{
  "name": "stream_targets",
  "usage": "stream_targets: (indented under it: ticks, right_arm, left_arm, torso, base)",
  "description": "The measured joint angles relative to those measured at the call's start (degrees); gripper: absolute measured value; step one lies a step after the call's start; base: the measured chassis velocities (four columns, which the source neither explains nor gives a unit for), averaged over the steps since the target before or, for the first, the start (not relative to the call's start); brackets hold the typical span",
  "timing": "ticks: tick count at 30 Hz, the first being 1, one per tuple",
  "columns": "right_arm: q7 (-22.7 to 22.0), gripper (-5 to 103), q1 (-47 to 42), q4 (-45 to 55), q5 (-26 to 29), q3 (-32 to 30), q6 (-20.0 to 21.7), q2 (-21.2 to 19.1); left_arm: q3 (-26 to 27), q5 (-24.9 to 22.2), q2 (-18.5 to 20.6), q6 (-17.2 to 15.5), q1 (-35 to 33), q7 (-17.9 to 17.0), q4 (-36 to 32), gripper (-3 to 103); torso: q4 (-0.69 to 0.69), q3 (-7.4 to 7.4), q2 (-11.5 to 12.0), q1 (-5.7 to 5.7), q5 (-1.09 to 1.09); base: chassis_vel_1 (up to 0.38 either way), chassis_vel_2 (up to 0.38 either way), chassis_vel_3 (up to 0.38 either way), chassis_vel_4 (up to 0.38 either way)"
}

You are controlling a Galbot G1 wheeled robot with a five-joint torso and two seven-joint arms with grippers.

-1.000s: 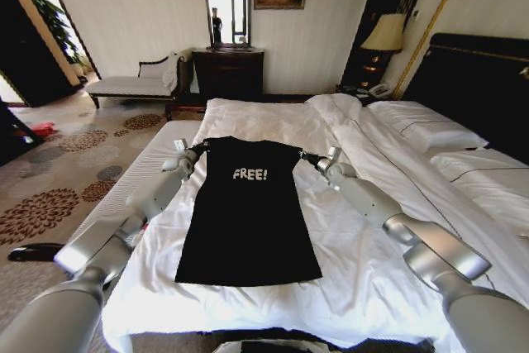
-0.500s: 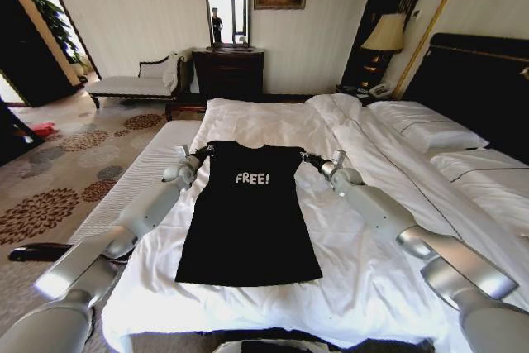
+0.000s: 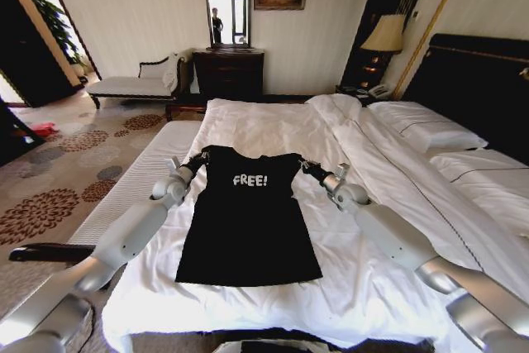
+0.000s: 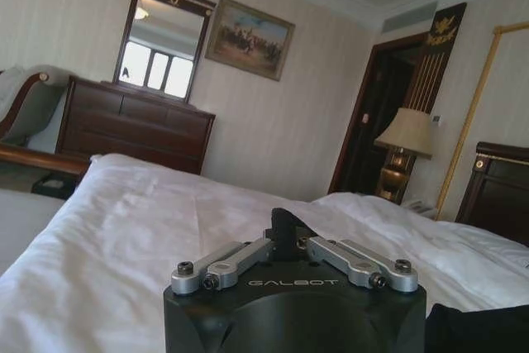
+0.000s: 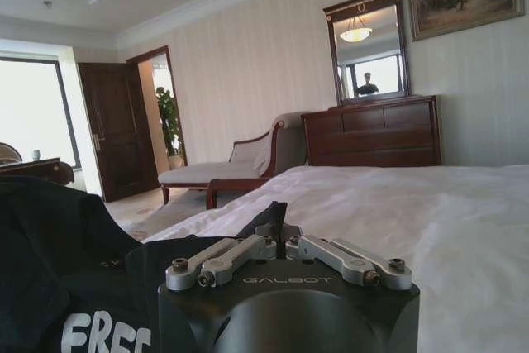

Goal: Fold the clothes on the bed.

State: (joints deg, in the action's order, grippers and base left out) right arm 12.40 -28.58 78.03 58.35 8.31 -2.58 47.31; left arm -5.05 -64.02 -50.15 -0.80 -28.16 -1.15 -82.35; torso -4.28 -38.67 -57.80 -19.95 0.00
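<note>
Head view: black T-shirt (image 3: 248, 221) with white "FREE!" on the chest lies on the white duvet of the bed (image 3: 273, 126), hem toward the robot, collar toward the far edge, lower part flat. Shoulder end is lifted off the duvet, collar sagging a bit between the two corners. Left end effector (image 3: 201, 157) is clenched on the shirt's left shoulder corner, arm reaching in from the left edge of the bed. Right end effector (image 3: 304, 165) is clenched on the right shoulder corner, arm coming in from the right. Both sit at about the same height, level with the collar. Left wrist view: left end effector (image 4: 283, 225) has its fingers pressed together with a small tuft of black cloth between them, white duvet (image 4: 124, 229) beyond, more black fabric at the frame corner (image 4: 479, 328). Right wrist view: right end effector (image 5: 273, 219) pinches a black fold, the T-shirt (image 5: 66, 270) bunches up beside it with "FRE" lettering visible. Background: dark wooden dresser (image 3: 228, 72) with mirror (image 3: 226, 6), pale chaise (image 3: 136, 82), lamp (image 3: 383, 32), dark headboard (image 3: 483, 80), pillows (image 3: 426, 131) on the right, well apart from the shirt.
</note>
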Motion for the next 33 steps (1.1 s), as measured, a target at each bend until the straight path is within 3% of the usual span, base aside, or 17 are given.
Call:
stream_targets:
  ticks: [2, 5, 8, 10, 16, 24, 33]
  right_arm:
    - [-0.2, 0, -3.3, 3.7, -1.4, -3.3, -0.5, -2.3]
    - [-0.5, 0, -5.9, 6.9, -2.3, -5.9, -1.0, -4.5]
    - [-1.5, 0, -8.2, 10.1, -2.5, -7.6, -1.3, -6.0]
    - [-2.3, 0, -10.8, 13.3, -3.3, -8.8, -1.8, -6.9]
    - [-3.3, 0, -15.5, 16.1, -7.1, -9.6, -3.5, -6.8]
    - [-5.8, 0, -19.0, 18.2, -11.4, -9.7, -4.9, -5.9]
    - [-7.7, 0, -26.9, 22.0, -17.3, -14.1, -7.0, -5.5]
  left_arm:
    - [0.4, -0.1, 1.0, 0.8, -0.9, -0.7, -2.7, 0]
    - [0.6, -0.2, 1.9, 1.6, -1.9, -1.2, -5.1, 0]
    - [1.5, 0.2, 3.3, 2.5, -4.1, -1.6, -7.6, 0]
    - [3.6, 2.0, 5.4, 3.7, -8.4, -1.7, -10.3, 0]
    - [9.0, 5.5, 7.6, 5.6, -19.3, -1.2, -14.7, 0]
    - [10.9, 6.8, 8.3, 6.4, -23.8, -1.2, -18.8, 0]
    - [14.8, 9.4, 8.6, 8.8, -30.1, -1.9, -22.9, 0]
  torso:
    - [0.01, 0.0, 0.0, 0.0, 0.01]
    - [-0.11, 0.01, 0.0, 0.0, -0.02]
    - [-0.12, 0.0, 0.0, 0.01, 0.0]
    - [-0.05, 0.0, 0.0, 0.01, 0.0]
    - [0.02, 0.0, 0.0, 0.01, -0.04]
    - [-0.03, -0.02, 0.0, -0.02, 0.0]
    - [-0.03, -0.01, 0.0, -0.01, -0.01]
  base:
    - [0.0, 0.0, 0.0, 0.0]
    - [0.0, 0.0, 0.0, 0.0]
    - [0.0, 0.0, 0.0, 0.0]
    - [0.0, 0.0, 0.0, 0.0]
    - [0.0, 0.0, 0.0, 0.0]
    - [0.0, 0.0, 0.0, 0.0]
    - [0.0, 0.0, 0.0, 0.0]
